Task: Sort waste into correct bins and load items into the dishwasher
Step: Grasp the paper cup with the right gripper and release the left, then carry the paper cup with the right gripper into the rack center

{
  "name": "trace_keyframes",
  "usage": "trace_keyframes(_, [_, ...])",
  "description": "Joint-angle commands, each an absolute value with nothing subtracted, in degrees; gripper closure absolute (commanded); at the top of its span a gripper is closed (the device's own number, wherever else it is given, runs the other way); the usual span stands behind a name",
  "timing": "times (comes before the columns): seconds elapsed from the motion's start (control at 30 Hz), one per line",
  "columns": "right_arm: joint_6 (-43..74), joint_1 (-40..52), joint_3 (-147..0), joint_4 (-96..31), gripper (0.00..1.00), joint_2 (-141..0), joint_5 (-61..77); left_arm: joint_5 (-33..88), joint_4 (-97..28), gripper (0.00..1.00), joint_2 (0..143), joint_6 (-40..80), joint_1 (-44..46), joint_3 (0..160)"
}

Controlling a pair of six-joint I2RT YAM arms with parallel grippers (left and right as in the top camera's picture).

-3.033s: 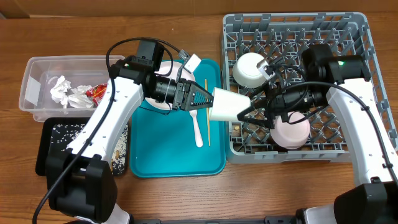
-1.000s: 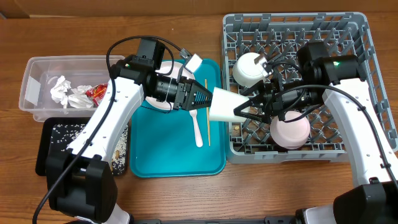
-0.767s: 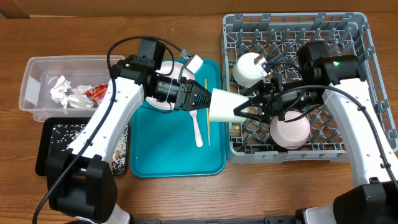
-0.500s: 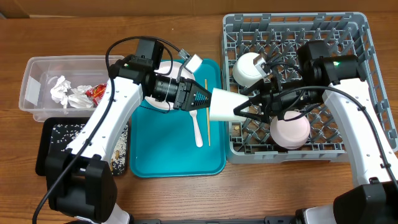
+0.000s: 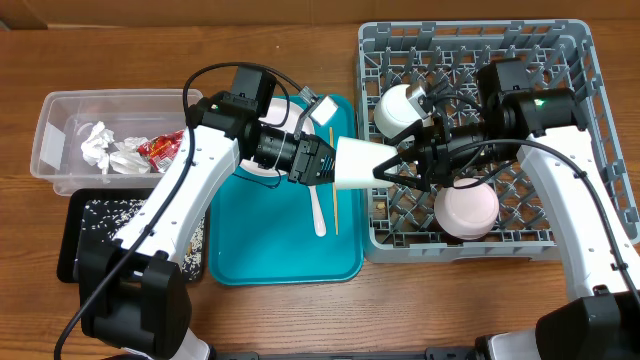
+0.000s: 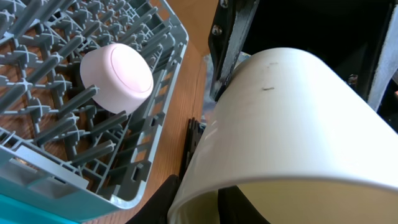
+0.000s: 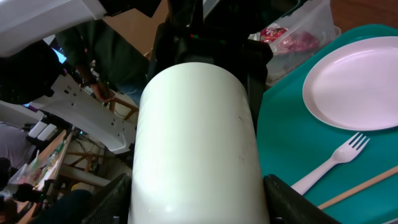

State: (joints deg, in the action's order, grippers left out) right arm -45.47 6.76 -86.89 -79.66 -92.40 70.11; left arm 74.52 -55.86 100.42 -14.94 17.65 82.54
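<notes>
Far left: clear tub [image 5: 55,120] holding crumpled napkins [image 5: 105,150] and a red wrapper [image 5: 160,148]; black tray [image 5: 75,235] just in front, strewn with rice scraps [image 5: 110,212]. On the teal tray [image 5: 265,245]: fork [image 5: 318,208] beside stick [image 5: 334,190]. Over that tray's right edge, left gripper [image 5: 330,165] slightly open astride the rim of the white cup [image 5: 362,165], held sideways in the air. Right gripper [image 5: 398,168] astride the cup's closed end, fingers [image 7: 106,202] seemingly against both sides; gripping or not, cannot tell. In the rack [image 5: 470,38]: white bowl [image 5: 398,110], and pinkish bowl [image 5: 468,210] base up.

I can't make out the fingertips of the left gripper [image 5: 326,163] behind the white cup [image 5: 360,165], and its arm hides most of the pink plate [image 5: 287,112].
</notes>
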Motion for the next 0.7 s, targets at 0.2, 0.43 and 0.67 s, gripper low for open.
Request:
trace_keyframes(0.2, [-38.5,6.6,-87.3,-74.7,0.56,-91.6,70.6,72.6,-57.1,0.77,100.6,-14.6,18.0,82.5])
trace_keyframes(0.43, [-38.4,6.6,-87.3,-74.9,0.61,-91.6,68.5,68.2,-57.1,0.62,100.6,-12.9,17.7,82.5])
trace_keyframes(0.67, [-35.9,6.6,-87.4,-74.2,0.61,-91.6,64.9,66.0,-57.2,0.55,100.6,-11.3,14.5,82.5])
